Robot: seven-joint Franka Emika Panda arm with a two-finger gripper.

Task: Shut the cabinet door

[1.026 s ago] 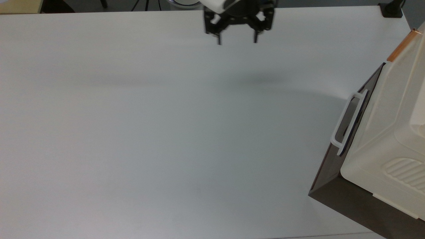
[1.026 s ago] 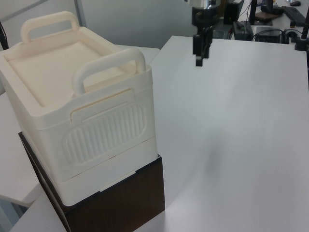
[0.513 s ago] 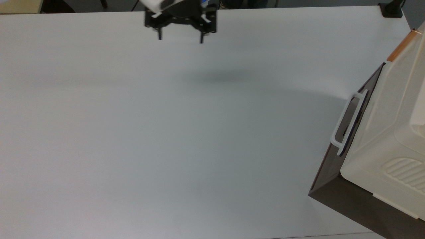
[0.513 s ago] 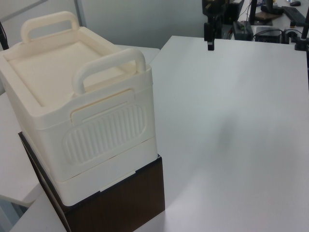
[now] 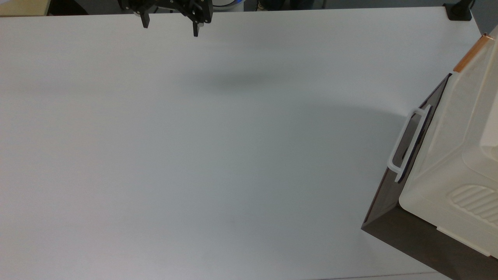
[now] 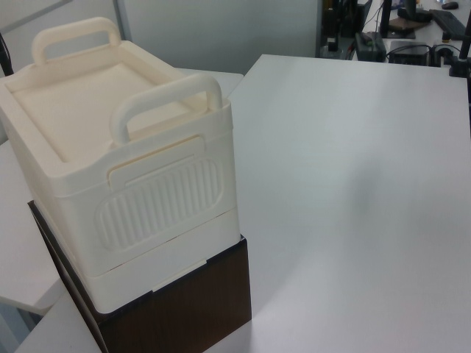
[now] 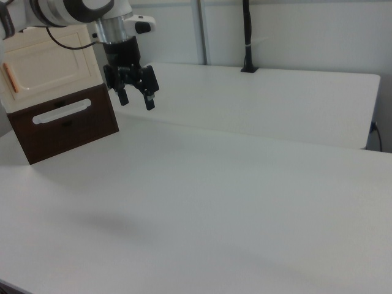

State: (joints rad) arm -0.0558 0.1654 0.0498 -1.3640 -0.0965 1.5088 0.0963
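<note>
Right view: pincer (image 7: 135, 98) spread, hanging beside the cabinet door (image 7: 46, 66).

The cream cabinet door (image 7: 49, 58), copper-orange handle (image 7: 11, 78) leftward, sits shut.

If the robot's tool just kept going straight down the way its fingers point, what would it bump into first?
Probably just the bare white table. The black two-finger tool hangs open, pointing downward, with nothing below it; its exact height is unclear.

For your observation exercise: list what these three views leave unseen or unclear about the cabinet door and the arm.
- Cabinet door: right view's left edge crops its handle end; top view shows its face only at a steep slant, cut off by the right edge.
- Left view: the cream box's ribbed side faces the camera, so the door face is hidden.
- Tool: top view's upper edge cuts off the arm.
</note>
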